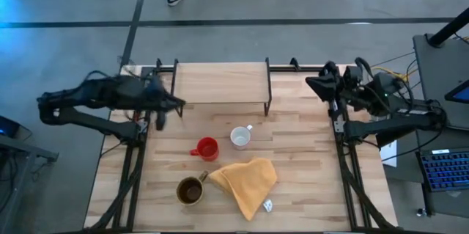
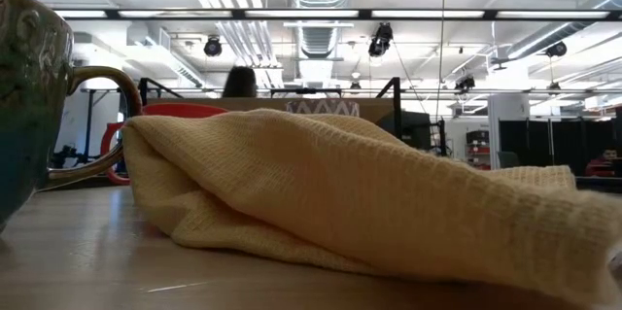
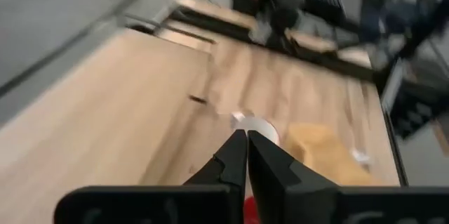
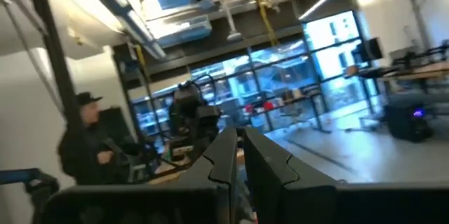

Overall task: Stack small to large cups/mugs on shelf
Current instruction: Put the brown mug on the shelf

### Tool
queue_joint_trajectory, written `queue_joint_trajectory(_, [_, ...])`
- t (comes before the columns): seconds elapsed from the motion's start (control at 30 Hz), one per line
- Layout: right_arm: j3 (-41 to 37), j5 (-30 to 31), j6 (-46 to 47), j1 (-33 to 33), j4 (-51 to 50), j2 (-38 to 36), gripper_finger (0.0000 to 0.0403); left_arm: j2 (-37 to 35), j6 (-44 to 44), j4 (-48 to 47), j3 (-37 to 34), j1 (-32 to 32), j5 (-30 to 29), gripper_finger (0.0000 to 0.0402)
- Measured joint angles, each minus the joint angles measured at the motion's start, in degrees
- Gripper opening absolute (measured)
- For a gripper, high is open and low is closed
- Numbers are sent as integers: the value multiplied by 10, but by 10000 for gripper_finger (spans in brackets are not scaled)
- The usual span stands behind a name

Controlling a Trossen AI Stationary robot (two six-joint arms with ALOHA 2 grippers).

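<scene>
Light wood makes up both the table (image 1: 308, 190) and the shelf (image 1: 220, 81), which stands at the table's 12 o'clock edge on thin black legs with nothing on its board.

The three mugs sit on the table, not on the shelf. The white mug (image 1: 240, 137) is near the centre, its handle pointing toward 1 o'clock. The red mug (image 1: 207, 148) is just beside it at about 8 o'clock, handle toward 9 o'clock. The brown mug (image 1: 190, 191), dark inside, stands apart from both at roughly 7 o'clock from the red one, with its handle toward 2 o'clock and close to the yellow cloth (image 1: 248, 183). The cloth lies crumpled at the table's 6 o'clock side; a small white tag (image 1: 267, 205) shows at its lower corner, but any writing on it is too small to read. In the low view the cloth fills the foreground and the brown mug's embossed side shows at the near edge.

The left gripper (image 1: 178, 105) hangs at the table's 10 o'clock, just beside the shelf's left legs; its fingers (image 3: 231, 157) are closed together with nothing between them. The right gripper (image 1: 314, 83) waits at 2 o'clock, off the shelf's right end, its fingers (image 4: 223, 155) also pressed nearly together and holding nothing.

A person (image 4: 84, 143) in dark clothes shows beyond the table in the right wrist view.
</scene>
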Motion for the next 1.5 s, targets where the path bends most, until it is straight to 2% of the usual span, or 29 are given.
queue_joint_trajectory(0.17, [4, -14, 40, 0, 32, 45, 23, 30, 4, -17, -20, -28, 18, 0])
queue_joint_trajectory(0.27, [37, -24, 55, 0, -24, 96, 29, 0, 2, 50, -55, -62, 6, 0])
queue_joint_trajectory(0.33, [84, -28, 51, 0, -67, 142, 36, -31, 0, 144, -92, -84, -26, 0])
queue_joint_trajectory(0.43, [206, -15, 11, 0, -209, 213, 50, -90, -15, 255, -156, -119, -81, 0])
queue_joint_trajectory(0.57, [367, 47, -26, 4, -473, 304, 72, -142, -95, 242, -237, -176, -123, 0])
queue_joint_trajectory(0.73, [502, 76, -15, 22, -644, 383, 101, -128, -132, 238, -256, -248, -132, 0])
queue_joint_trajectory(0.9, [605, 150, 8, 38, -765, 441, 131, -84, -207, 103, -221, -298, -59, 0])
queue_joint_trajectory(1.03, [663, 177, 16, 48, -796, 470, 155, -53, -237, 37, -213, -319, -48, 0])
queue_joint_trajectory(1.2, [717, 186, 22, 52, -825, 500, 181, -21, -288, 38, -214, -320, -17, 0])
queue_joint_trajectory(1.43, [755, 186, 39, 52, -855, 515, 196, 29, -273, 102, -219, -319, 69, 0])
queue_joint_trajectory(1.5, [757, 187, 41, 52, -856, 516, 196, 49, -264, 104, -219, -318, 73, 0])
